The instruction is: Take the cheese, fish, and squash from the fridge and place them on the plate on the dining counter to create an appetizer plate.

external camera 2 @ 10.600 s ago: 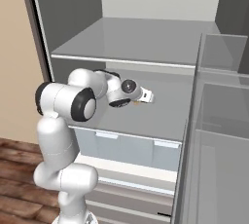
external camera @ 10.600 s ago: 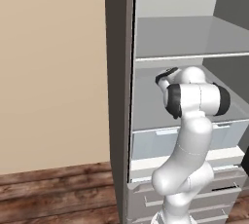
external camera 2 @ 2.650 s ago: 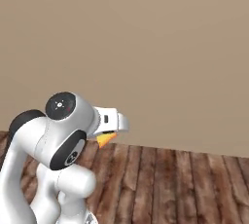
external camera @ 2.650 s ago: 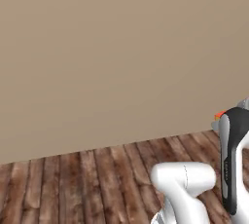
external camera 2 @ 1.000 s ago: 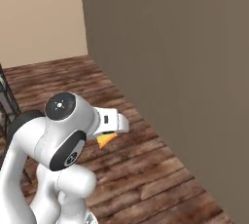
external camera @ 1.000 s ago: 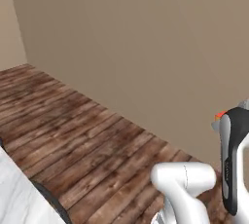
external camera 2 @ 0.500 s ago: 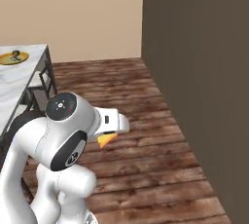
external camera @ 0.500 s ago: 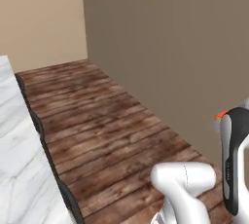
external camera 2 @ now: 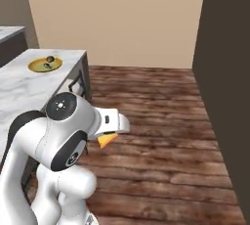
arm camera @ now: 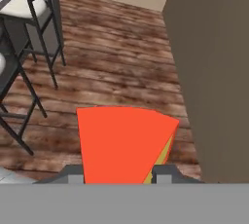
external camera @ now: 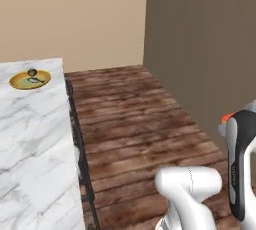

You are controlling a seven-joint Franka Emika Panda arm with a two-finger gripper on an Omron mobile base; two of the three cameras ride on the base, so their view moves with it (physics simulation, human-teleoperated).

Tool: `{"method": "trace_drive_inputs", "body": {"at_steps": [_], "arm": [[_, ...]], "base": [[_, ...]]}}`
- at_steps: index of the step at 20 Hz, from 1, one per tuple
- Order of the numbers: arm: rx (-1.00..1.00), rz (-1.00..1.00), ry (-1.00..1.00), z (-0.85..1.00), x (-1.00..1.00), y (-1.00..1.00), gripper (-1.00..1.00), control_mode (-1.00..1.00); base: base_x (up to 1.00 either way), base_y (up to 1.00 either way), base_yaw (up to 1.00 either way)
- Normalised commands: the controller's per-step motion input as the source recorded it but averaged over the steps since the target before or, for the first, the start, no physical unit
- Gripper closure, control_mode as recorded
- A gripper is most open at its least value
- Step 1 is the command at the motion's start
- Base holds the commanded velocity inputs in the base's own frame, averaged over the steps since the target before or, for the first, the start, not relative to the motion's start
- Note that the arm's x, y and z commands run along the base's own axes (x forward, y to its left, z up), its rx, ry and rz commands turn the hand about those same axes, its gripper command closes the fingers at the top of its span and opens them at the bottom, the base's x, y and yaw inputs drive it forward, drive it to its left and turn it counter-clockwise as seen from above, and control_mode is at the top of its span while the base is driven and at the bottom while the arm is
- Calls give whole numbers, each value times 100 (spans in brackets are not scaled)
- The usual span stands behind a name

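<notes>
Brown wooden planks make the floor (external camera: 140,119), beside which the white marble desk (external camera: 35,144) is seen at the left. Two stools (arm camera: 29,38) with white seats are placed along it. The plate (external camera: 30,79) is set at the desk's far end, with small dark items on it. The cheese (arm camera: 124,142) is gripped between the partly closed claw (arm camera: 116,173).

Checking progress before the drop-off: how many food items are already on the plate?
2, on the plate at the dining counter's far end: a small round dark squash and a slim fish beside it. Anything smaller may be hidden.
</notes>
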Motion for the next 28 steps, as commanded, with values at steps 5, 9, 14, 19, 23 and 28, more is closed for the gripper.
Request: {"method": "trace_drive_inputs", "body": {"at_steps": [5, 9, 14, 19, 23, 28], "arm": [[0, 0, 0, 0, 0, 0, 100, 100], [0, 0, 0, 0, 0, 0, 100, 100], [0, 0, 0, 0, 0, 0, 100, 100], [0, 0, 0, 0, 0, 0, 100, 100], [0, 0, 0, 0, 0, 0, 100, 100], [0, 0, 0, 0, 0, 0, 100, 100]], "base": [[100, -20, 43], [100, -31, 43], [100, -31, 43], [94, -30, 44], [79, -29, 48], [79, -32, 49]]}}
